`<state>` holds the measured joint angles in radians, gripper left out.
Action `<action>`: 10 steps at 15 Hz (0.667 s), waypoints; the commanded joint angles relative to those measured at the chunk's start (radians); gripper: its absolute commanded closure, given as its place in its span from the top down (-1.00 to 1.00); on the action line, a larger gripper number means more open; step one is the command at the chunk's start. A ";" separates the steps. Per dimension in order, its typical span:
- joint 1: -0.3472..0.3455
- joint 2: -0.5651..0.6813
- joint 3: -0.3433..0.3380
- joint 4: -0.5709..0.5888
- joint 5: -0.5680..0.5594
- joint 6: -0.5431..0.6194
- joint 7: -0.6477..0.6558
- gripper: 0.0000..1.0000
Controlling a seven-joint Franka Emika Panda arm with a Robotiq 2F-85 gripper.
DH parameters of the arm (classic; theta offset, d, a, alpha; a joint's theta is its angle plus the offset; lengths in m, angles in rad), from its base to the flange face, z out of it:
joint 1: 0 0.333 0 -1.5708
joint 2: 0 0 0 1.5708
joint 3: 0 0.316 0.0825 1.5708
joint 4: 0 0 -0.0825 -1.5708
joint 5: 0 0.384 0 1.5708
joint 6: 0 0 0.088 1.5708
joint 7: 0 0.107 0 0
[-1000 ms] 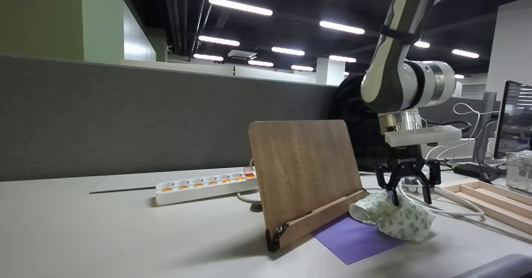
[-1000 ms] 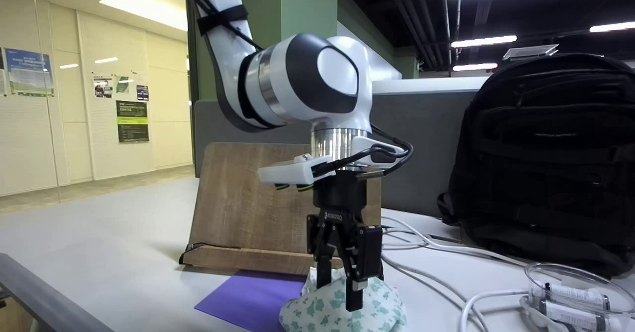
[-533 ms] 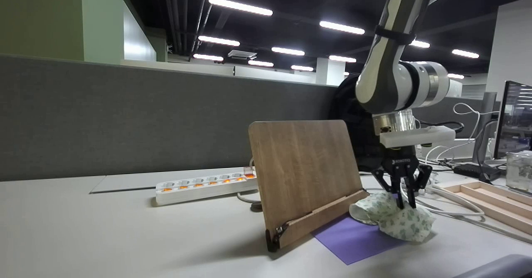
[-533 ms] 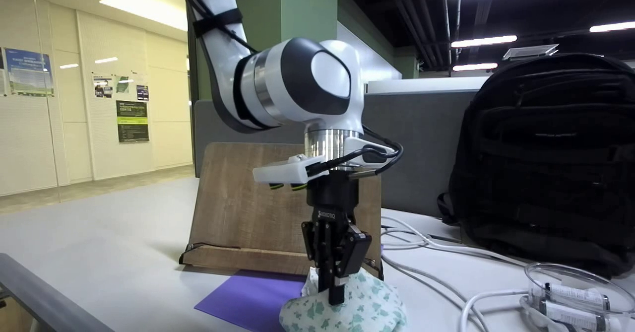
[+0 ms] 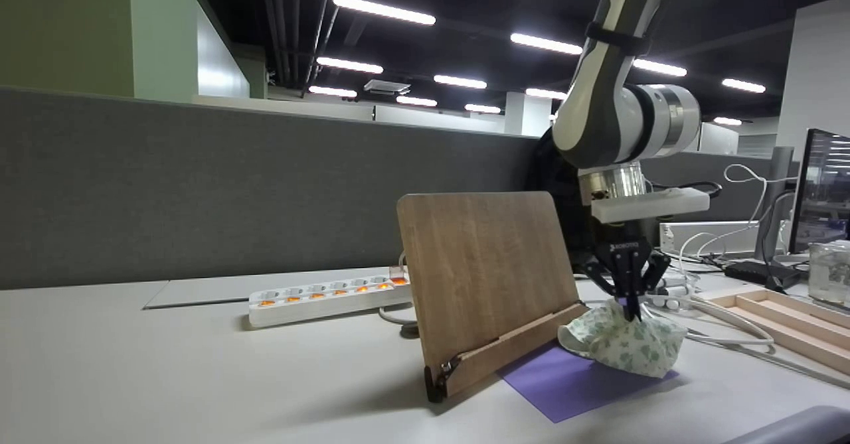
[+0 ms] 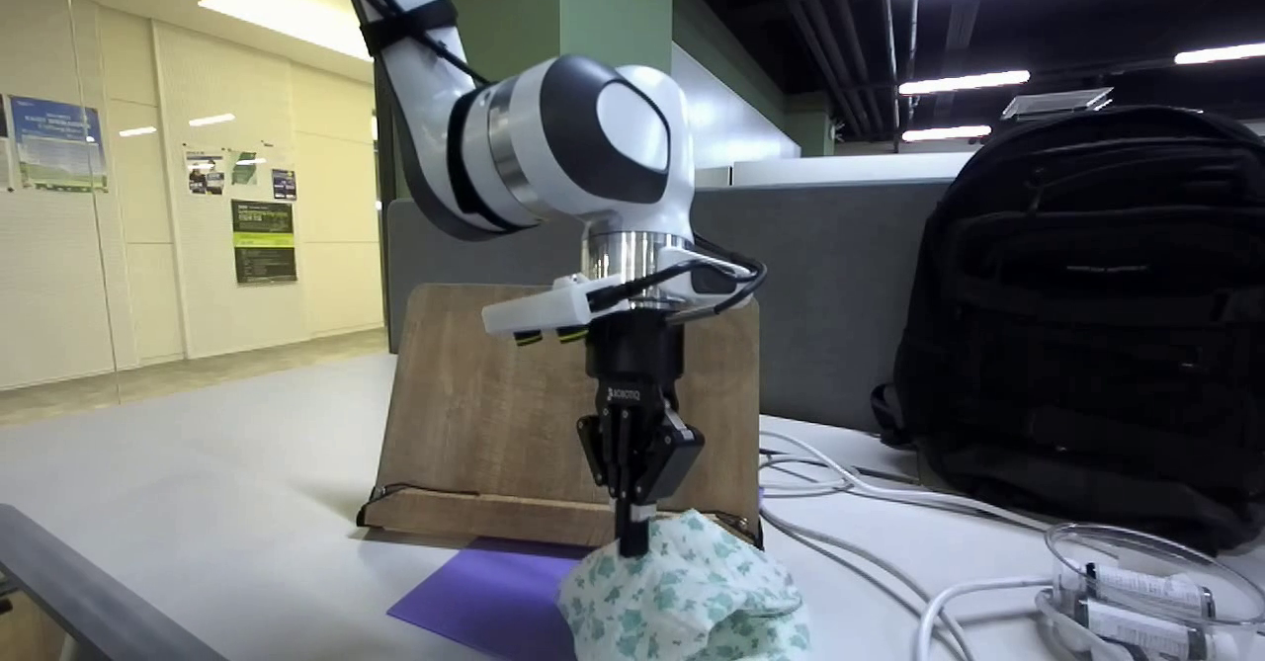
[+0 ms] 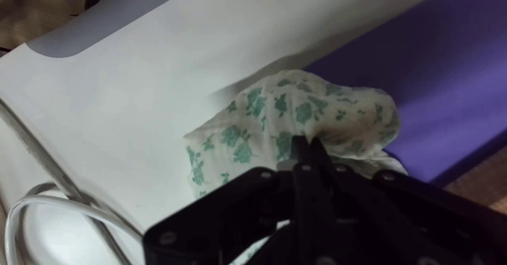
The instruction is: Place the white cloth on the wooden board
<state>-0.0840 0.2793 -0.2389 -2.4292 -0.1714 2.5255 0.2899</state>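
The white cloth (image 5: pixel 641 351) with its green leaf print lies bunched beside the wooden board, partly over a purple sheet (image 5: pixel 571 385). My gripper (image 5: pixel 633 312) points down from above, shut on a fold of the fabric. In the wrist view, the fingertips of the gripper (image 7: pixel 309 140) come together on the cloth (image 7: pixel 253 134), with a little fabric showing between them. The wooden board (image 5: pixel 491 265) leans back like a stand with a ledge along its bottom. Behind the gripper (image 6: pixel 632 542), the board (image 6: pixel 484 414) is partly hidden by the arm.
A white power strip (image 5: pixel 332 304) lies behind the board. White cables (image 6: pixel 850 542) run beside the cloth, near a clear round container (image 6: pixel 1151 592) with small bottles. A pale wooden tray (image 5: pixel 790 328) and a black backpack (image 6: pixel 1087 325) stand nearby.
The gripper's fingers have gone from spread apart to shut on the cloth. It has since risen slightly and moved toward the board, pulling part of the cloth up with it.
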 commanded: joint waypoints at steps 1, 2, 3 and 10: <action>0.031 -0.138 0.030 0.008 -0.006 -0.112 -0.008 -0.99; 0.038 -0.167 0.043 0.022 -0.009 -0.141 -0.009 -0.99; 0.047 -0.198 0.057 0.039 -0.023 -0.170 -0.003 -0.99; 0.062 -0.306 0.170 0.218 -0.055 -0.306 -0.006 -0.99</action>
<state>-0.0220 -0.0136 -0.1002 -2.2956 -0.2203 2.2866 0.2841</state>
